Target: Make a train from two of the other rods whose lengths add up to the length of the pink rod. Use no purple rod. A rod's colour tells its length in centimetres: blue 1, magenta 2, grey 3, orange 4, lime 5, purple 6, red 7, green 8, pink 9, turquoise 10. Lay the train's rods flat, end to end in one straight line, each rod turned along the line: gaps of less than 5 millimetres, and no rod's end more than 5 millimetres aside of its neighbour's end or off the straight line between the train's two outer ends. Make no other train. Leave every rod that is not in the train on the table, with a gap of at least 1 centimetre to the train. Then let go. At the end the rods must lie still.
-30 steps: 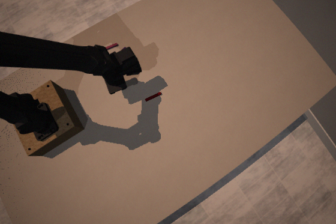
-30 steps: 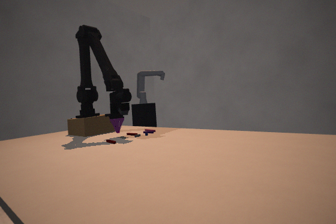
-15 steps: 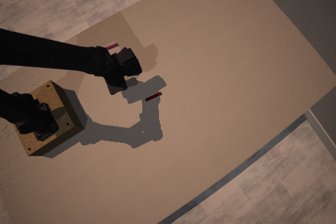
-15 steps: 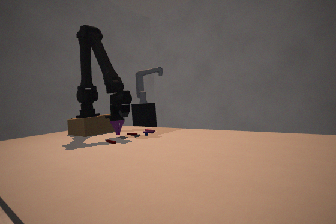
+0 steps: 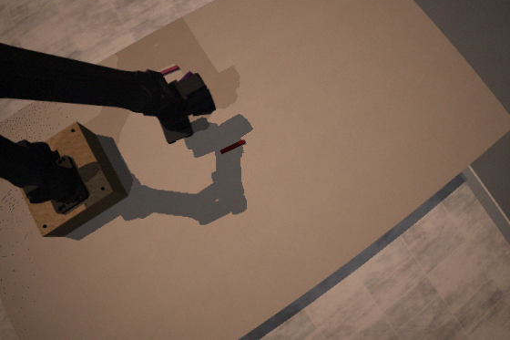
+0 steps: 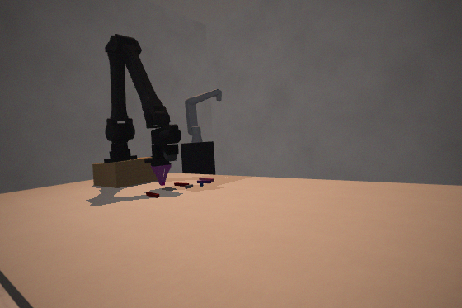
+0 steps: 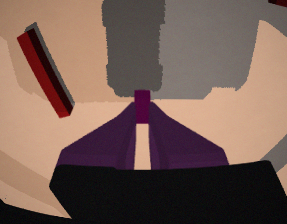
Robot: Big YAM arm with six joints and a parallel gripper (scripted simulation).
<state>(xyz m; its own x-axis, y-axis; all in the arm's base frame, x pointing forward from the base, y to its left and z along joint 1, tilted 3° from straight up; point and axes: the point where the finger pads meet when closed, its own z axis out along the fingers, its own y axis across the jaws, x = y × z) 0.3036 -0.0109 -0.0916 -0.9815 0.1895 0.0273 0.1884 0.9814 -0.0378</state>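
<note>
My gripper (image 6: pixel 162 181) (image 7: pixel 142 109) points down, low over the table, shut on a short magenta rod (image 7: pixel 142 99) at its fingertips. One red rod (image 5: pixel 233 147) (image 6: pixel 153 194) lies in the arm's shadow; a corner of it seems to show at the wrist view's top right. Another red rod (image 6: pixel 181 184) (image 7: pixel 45 74) lies left of the fingers in the wrist view; the arm hides it in the top view. The pink rod (image 5: pixel 170 69) (image 6: pixel 206 179) and a purple rod (image 5: pixel 187 76) (image 6: pixel 204 182) lie farther back. No two rods are seen end to end.
A grey rod (image 6: pixel 189 187) and a small blue rod (image 6: pixel 201 185) lie between the second red rod and the purple rod. The arm's wooden base block (image 5: pixel 55 149) (image 6: pixel 105 173) stands near these rods. A grey arm (image 6: pixel 191 116) on a black block stands behind.
</note>
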